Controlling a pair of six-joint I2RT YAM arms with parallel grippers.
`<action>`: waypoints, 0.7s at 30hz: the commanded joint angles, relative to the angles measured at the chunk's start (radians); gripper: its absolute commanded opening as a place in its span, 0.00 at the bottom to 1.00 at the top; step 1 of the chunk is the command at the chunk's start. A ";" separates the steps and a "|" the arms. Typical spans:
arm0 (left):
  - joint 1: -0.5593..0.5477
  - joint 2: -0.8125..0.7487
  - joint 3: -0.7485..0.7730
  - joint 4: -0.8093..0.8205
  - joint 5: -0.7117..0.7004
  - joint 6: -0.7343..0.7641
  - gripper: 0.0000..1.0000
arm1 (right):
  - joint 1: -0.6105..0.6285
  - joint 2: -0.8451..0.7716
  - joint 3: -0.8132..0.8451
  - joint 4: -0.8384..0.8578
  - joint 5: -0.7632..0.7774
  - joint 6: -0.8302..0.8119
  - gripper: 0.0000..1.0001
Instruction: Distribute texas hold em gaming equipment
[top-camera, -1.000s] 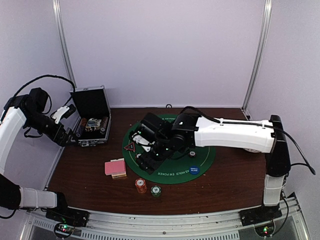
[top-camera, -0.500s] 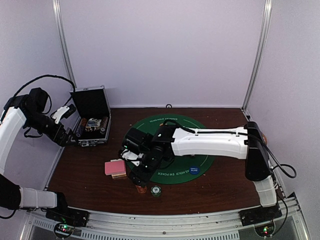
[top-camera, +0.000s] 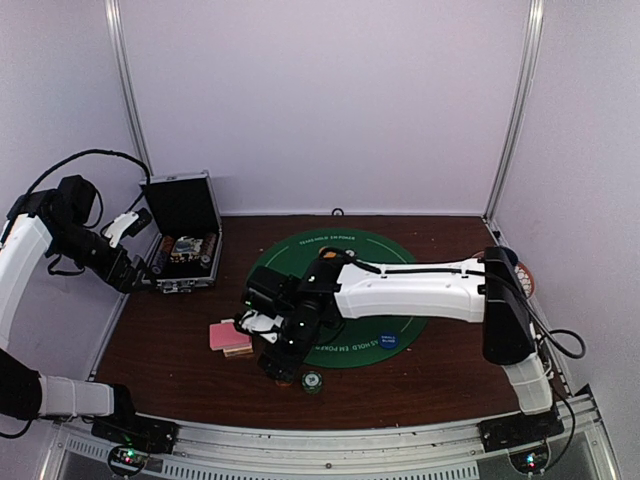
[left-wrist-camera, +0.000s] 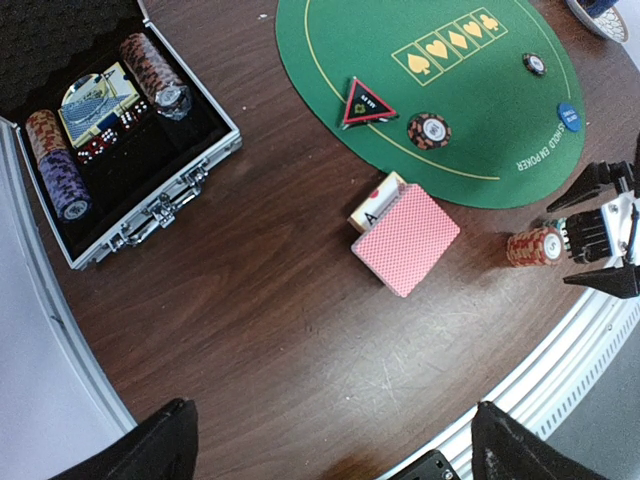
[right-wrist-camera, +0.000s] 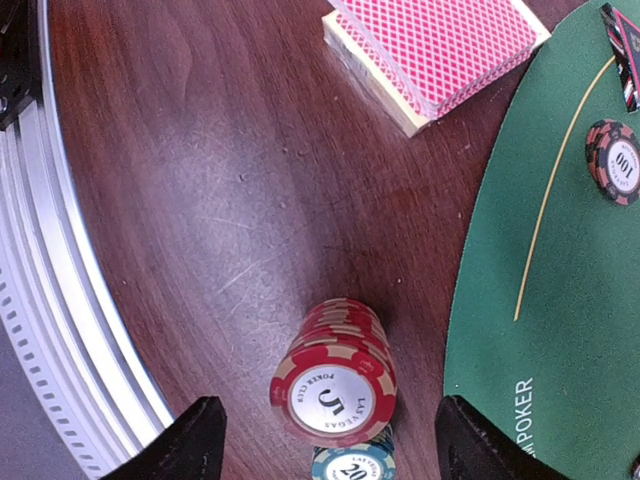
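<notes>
The right fingers (right-wrist-camera: 195, 445) hang wide above the red chip stack (right-wrist-camera: 335, 385) on the desk (right-wrist-camera: 200, 200) near its front edge; closing off-centre could topple it onto the green chip (right-wrist-camera: 352, 465) just beside it.

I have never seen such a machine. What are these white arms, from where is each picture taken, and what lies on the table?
These are two white robot arms, each ending in a two-finger gripper. One picture looks down from a fixed camera above and behind them. The other two come from small cameras on the wrists. On the dark wooden table lie a round green felt mat, an open black case with silver edges, a deck of pink-backed playing cards and a stack of red striped poker chips. The right gripper stands open around that stack, with a gap on each side. The left gripper is open and holds nothing.
</notes>
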 joint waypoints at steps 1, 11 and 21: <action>0.006 -0.008 0.019 0.002 0.016 0.010 0.98 | 0.009 0.027 0.021 -0.007 -0.011 -0.004 0.74; 0.006 -0.011 0.020 0.001 0.006 0.010 0.98 | 0.011 0.033 0.016 0.008 -0.003 -0.001 0.68; 0.006 -0.013 0.020 0.001 0.005 0.010 0.98 | 0.010 0.042 0.011 0.022 -0.003 0.001 0.56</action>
